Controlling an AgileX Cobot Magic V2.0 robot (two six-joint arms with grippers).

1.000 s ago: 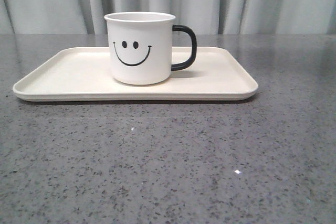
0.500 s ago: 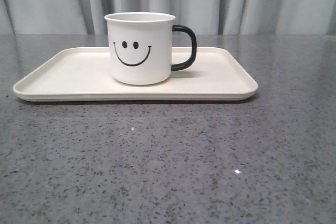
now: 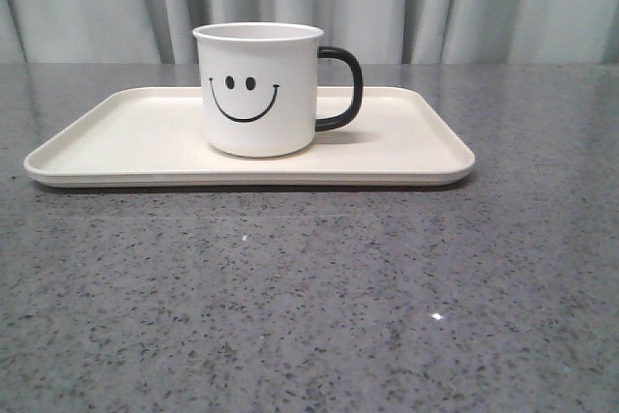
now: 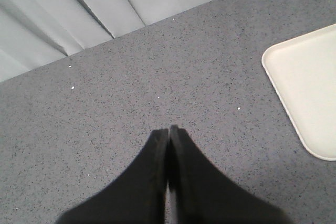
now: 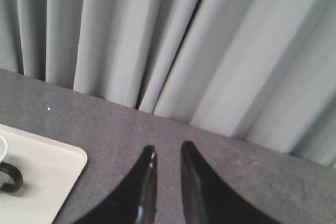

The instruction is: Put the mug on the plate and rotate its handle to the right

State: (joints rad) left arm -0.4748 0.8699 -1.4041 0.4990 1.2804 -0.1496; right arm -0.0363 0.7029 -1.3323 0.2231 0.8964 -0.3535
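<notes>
The white mug (image 3: pixel 258 89) with a black smiley face stands upright on the cream plate (image 3: pixel 116 147), near its middle. Its black handle (image 3: pixel 341 90) points to the right in the front view. Neither gripper shows in the front view. My left gripper (image 4: pixel 169 128) is shut with nothing in it, over bare table, with a corner of the plate (image 4: pixel 307 82) off to one side. My right gripper (image 5: pixel 168 149) is open and empty over the table beside the plate's corner (image 5: pixel 42 169); the handle (image 5: pixel 10 177) and a sliver of the mug's rim show at that frame's edge.
The table (image 3: pixel 309 307) is speckled grey stone. Pale grey curtains (image 3: pixel 464 2) hang behind its far edge.
</notes>
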